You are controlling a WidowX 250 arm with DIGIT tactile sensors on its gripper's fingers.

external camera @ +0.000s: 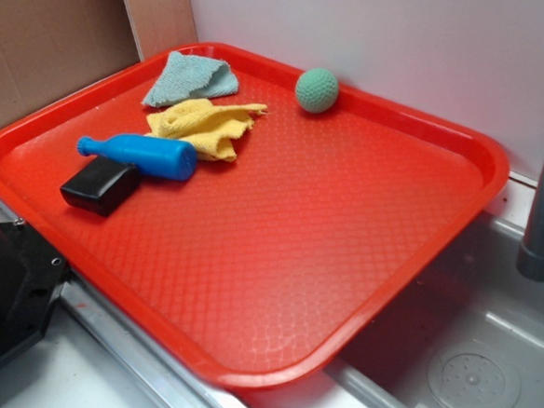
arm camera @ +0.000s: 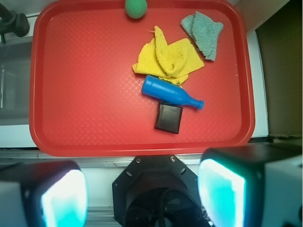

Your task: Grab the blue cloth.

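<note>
Red plastic tray (arm camera: 71, 94): pale blue-teal terry cloth (arm camera: 204, 27) at corner, beside crumpled yellow rag (arm camera: 169, 57); gripper (arm camera: 142, 194) fingers spread, empty.

Exterior camera looks down obliquely across the red tray (external camera: 364, 220) from nearby; wrist camera looks straight down from high above; both share the tray (arm camera: 94, 94).

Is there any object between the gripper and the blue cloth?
Yes. Seen from the wrist camera, the black block, blue pin and yellow cloth lie between the open gripper and the blue cloth. Nothing covers it from above.
</note>
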